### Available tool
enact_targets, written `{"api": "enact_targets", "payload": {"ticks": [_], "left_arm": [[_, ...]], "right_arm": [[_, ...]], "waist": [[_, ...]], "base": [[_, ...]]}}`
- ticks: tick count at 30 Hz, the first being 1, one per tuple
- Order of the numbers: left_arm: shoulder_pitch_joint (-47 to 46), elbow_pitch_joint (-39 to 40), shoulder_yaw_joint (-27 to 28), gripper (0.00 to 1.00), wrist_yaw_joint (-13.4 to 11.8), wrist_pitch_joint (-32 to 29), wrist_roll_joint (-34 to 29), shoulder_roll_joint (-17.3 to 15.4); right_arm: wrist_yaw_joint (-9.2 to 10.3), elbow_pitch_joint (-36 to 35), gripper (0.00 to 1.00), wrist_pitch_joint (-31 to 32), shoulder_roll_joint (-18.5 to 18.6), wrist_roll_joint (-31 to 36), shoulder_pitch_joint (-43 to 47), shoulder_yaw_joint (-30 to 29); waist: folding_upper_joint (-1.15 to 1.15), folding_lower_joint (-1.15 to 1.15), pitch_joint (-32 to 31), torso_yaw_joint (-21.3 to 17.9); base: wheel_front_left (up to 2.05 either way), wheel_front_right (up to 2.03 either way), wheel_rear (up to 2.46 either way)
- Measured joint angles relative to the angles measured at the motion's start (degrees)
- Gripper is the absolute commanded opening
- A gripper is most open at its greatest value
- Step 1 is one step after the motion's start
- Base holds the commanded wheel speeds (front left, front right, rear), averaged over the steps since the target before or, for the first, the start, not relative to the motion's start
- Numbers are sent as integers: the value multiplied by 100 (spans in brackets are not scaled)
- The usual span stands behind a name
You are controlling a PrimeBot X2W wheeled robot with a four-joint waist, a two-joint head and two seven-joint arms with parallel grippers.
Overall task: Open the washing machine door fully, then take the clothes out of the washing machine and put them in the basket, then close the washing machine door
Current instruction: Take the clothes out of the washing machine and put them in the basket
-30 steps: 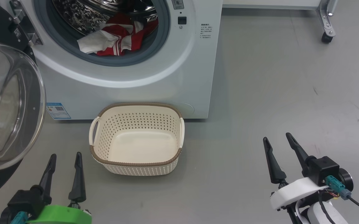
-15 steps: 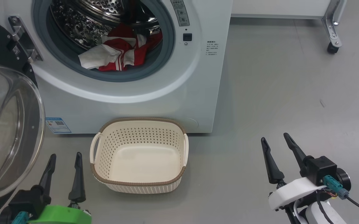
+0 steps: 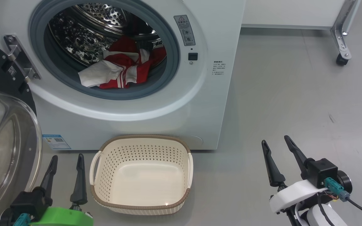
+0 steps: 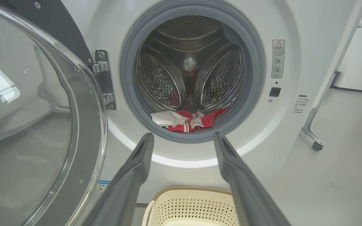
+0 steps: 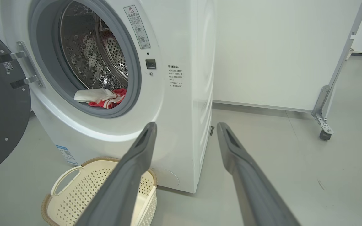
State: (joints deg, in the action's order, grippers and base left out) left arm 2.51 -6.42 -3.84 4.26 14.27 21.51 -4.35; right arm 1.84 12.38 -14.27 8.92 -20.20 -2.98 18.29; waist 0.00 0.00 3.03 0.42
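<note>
1. Left gripper [image 3: 67,157]: lower left of the head view, on a green wrist collar. Two long dark fingers spread wide, holding nothing. It hangs over the floor [image 3: 278,100] between the door glass and the basket's left handle, touching neither.
2. Right gripper [image 3: 275,140]: lower right, on a white wrist shell. Fingers wide apart, holding nothing, over grey floor well to the right of the basket.
3. Basket [image 3: 144,137]: cream, perforated, with a brown woven-look rim and a handle at each short side. It stands on the floor just in front of the washer's base, below the drum opening. Its smooth cream bottom shows.
4. Washing machine door [image 3: 5,147]: swung open to the left on a steel hinge [image 3: 19,58]. Its clear glass bowl bulges out at the left edge, with the black rim behind it.
5. Blue label [image 3: 56,142]: low on the washer's front, left of the basket.
6. Washing machine [image 3: 137,122]: white front-loader. A grey gasket [image 3: 172,59] rings the perforated steel drum [image 3: 83,37].
7. Clothes [image 3: 121,78]: in the bottom of the drum at its front, against the gasket's lower lip. Crumpled red fabric with white stripes, and a white piece on its left.
8. Castor leg [image 3: 342,53]: metal, far right, beside a white panel [image 3: 287,12].
</note>
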Motion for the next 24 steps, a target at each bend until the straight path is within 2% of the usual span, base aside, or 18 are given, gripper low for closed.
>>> {"api": "enact_targets", "payload": {"ticks": [11, 24], "left_arm": [[9, 11, -46, 100, 0, 0, -1, 0], [9, 13, -116, 100, 8, 0, -1, 0]], "right_arm": [[-1, 16, 100, 0, -16, 0, -1, -1], [-1, 16, 100, -1, -33, 0, -4, -18]], "waist": [[0, 0, -11, 20], [0, 0, 19, -4]], "base": [[54, -54, 0], [9, -9, 0]]}}
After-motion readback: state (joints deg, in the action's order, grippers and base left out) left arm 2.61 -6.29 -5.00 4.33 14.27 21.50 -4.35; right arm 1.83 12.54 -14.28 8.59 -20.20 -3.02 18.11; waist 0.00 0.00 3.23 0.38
